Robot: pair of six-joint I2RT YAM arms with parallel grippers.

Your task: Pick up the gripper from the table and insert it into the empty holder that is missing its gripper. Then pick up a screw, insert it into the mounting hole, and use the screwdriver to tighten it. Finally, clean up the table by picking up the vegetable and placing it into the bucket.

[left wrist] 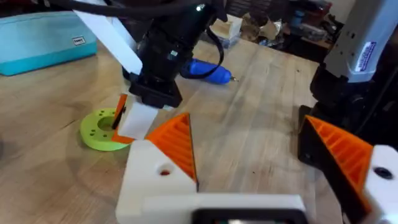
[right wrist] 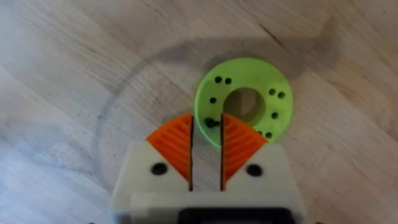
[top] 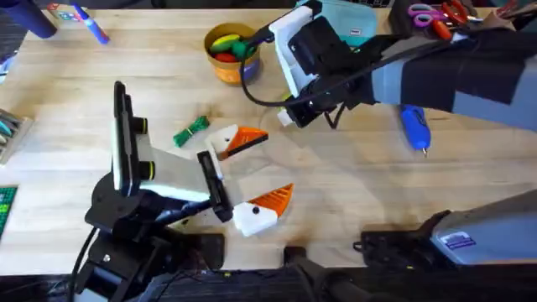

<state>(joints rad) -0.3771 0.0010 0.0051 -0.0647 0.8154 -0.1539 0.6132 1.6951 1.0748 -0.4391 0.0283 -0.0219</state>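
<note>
Screwdriver (top: pixel 414 128) lying flat on the table (top: pixel 352 176) at the right side, blue body, metal tip toward the near edge, untouched. Vegetable (top: pixel 191 130), dark green bundle, lies left of centre, just beside the left gripper's far finger. Bucket (top: pixel 228 52) stands upright at the far middle with yellow, red and green toy produce (top: pixel 227 46) inside.

Right gripper (right wrist: pixel 206 152) reaches down over mid-table; its orange pads stand nearly together with only a thin slot between, tips at the rim of a lime-green ring (right wrist: pixel 243 103) that lies flat on the wood. Cannot tell if the pads actually pinch the rim. Ring has a centre hole and small dark holes round it.

Left gripper (top: pixel 256 172) rests low over the near middle, jaws spread wide, nothing between them.

Teal box (left wrist: pixel 43 40) sits at the far side, beyond the right arm.
</note>
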